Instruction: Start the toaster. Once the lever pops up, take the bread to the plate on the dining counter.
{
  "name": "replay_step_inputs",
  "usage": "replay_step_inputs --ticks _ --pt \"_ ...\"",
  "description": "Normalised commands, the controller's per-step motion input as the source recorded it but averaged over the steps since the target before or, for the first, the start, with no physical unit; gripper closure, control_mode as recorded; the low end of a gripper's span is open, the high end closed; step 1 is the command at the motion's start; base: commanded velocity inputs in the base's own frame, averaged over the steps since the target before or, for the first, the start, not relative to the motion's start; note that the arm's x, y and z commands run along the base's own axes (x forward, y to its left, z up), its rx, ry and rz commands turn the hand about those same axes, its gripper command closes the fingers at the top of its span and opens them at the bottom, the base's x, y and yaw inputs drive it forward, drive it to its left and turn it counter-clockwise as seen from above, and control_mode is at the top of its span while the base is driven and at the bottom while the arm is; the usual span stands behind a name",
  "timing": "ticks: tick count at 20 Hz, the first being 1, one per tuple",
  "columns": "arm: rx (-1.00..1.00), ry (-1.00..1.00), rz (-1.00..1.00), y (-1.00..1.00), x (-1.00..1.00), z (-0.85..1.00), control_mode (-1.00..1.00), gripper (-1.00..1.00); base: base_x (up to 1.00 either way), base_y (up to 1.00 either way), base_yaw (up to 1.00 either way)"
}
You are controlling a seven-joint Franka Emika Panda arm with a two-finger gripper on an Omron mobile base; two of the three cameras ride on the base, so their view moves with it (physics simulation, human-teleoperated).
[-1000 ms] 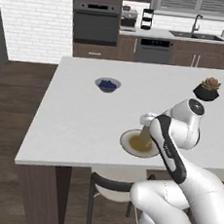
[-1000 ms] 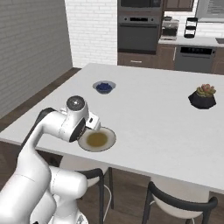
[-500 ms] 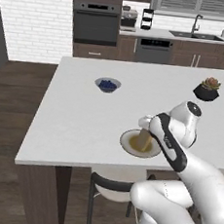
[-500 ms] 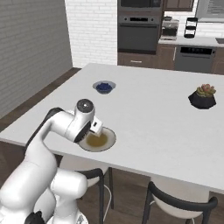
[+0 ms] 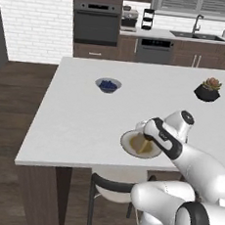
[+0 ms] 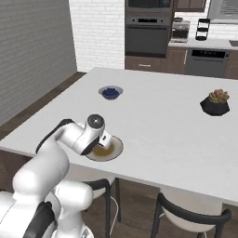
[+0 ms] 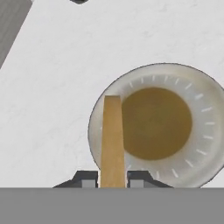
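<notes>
Lowering toward the plate [image 7: 175, 127] near the dining counter [image 5: 75, 115]'s front edge, your gripper [image 7: 111, 178] stayed clamped edge-on around the bread [image 7: 112, 140], which hung just over the rim, so release looked close.

A home kitchen is showing here. A built-in oven [image 5: 96, 26] is sitting in dark wood cabinets at the top of the left base view, with a sink tap [image 5: 197, 24] and white brick wall [image 5: 33, 17] alongside, while a dining counter [image 5: 83, 126] is filling the middle.
</notes>
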Motion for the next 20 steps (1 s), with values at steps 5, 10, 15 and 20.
replay_step_inputs --ticks 5,10,15,20 --pt "0.00 -0.11 0.00 -0.08 0.32 -0.13 -1.00 1.00 0.00 0.00 0.00" --pt "0.00 -0.06 0.00 -0.06 0.39 -0.22 -1.00 1.00 0.00 0.00 0.00" --pt "0.00 0.00 0.00 0.00 0.44 -0.38 -1.00 1.00 0.00 0.00 0.00" --pt "0.00 0.00 0.00 -0.01 0.17 -0.25 -1.00 1.00 0.00 0.00 0.00"
